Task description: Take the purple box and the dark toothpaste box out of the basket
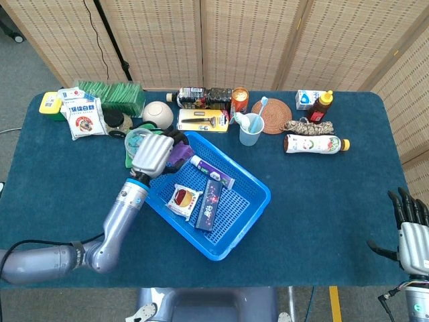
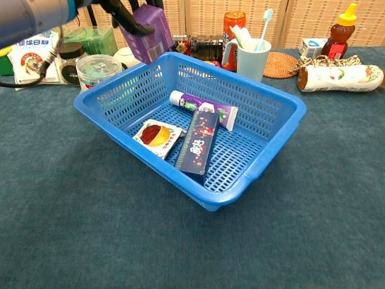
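Head view: left hand (image 1: 150, 154) grips the purple box (image 1: 179, 153) above the basket's (image 1: 258, 201) far-left rim; right hand (image 1: 410, 231) hangs spread, well off.

Chest view: toothpaste box (image 2: 198, 141) lies in the basket, long axis near-to-far, nearer the left hand.

basket (image 2: 274, 141): glossy perforated plastic | table (image 2: 90, 229): matt napped cloth | purple box (image 2: 149, 30): smooth card

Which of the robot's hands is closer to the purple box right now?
Left. The left hand grips the purple box above the basket's far-left rim. The right hand hangs open off the table's near right corner, holding nothing.
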### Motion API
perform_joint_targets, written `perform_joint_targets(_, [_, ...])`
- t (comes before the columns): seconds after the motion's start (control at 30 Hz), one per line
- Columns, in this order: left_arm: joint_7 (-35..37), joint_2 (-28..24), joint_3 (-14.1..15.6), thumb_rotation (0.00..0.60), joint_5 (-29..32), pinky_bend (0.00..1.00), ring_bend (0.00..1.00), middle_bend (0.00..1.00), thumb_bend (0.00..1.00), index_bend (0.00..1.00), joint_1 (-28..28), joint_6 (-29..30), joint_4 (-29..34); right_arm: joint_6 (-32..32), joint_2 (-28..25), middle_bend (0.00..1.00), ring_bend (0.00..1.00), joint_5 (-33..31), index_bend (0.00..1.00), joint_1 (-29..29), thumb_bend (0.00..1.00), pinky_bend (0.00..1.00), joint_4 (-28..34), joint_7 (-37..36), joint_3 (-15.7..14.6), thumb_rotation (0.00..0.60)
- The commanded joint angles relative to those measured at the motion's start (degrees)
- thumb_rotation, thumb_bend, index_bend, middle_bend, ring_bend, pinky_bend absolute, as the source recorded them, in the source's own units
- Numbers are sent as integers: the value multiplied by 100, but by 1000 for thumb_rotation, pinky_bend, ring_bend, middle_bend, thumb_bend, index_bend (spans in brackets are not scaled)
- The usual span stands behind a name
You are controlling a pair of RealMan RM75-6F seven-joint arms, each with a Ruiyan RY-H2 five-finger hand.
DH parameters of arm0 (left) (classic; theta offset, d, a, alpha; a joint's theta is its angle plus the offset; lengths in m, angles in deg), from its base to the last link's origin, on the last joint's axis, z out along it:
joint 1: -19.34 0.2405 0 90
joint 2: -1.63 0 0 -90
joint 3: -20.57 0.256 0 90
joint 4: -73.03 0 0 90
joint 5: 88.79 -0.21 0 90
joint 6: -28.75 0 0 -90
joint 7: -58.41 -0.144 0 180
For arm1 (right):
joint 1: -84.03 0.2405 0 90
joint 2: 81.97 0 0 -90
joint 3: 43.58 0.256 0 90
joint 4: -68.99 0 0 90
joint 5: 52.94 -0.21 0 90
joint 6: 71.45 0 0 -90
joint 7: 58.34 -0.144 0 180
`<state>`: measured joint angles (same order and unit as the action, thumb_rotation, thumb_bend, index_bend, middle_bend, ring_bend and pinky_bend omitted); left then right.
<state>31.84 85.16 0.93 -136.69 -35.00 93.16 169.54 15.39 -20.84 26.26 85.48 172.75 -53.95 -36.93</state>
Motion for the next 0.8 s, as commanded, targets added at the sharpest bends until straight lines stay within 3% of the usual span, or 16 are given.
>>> perform_joint_targets(0.03, [71, -613, 57, 600, -194, 614, 493, 472, 517, 517, 346, 165, 455, 16, -3, 0, 0, 11, 0, -7, 0, 0, 12, 3, -3, 600])
perform_joint_targets(0.23, [496, -1516, 622, 600, -652, 614, 492, 472, 515, 517, 1144, 312, 796, 34, -13, 0, 0, 25, 0, -18, 0, 0, 33, 1, -8, 600])
perform_joint_targets(0.37, [946, -1839, 963, 600, -877, 614, 482, 472, 504, 512, 1666, 429, 530, 11, 0, 0, 0, 55, 0, -6, 0, 0, 48, 41, -31, 600])
perform_joint_targets(0.57, [1670, -1723, 1301, 600, -1146, 601, 456, 463, 499, 489, 2150, 350, -179, 3, 29, 0, 0, 90, 0, 9, 0, 0, 82, 110, -48, 600])
perform_joint_targets(0.8, [2034, -1168, 1420, 600, -1366, 451, 317, 381, 491, 451, 2325, 194, -960, -30, 67, 0, 0, 83, 0, 25, 0, 0, 87, 193, -66, 600])
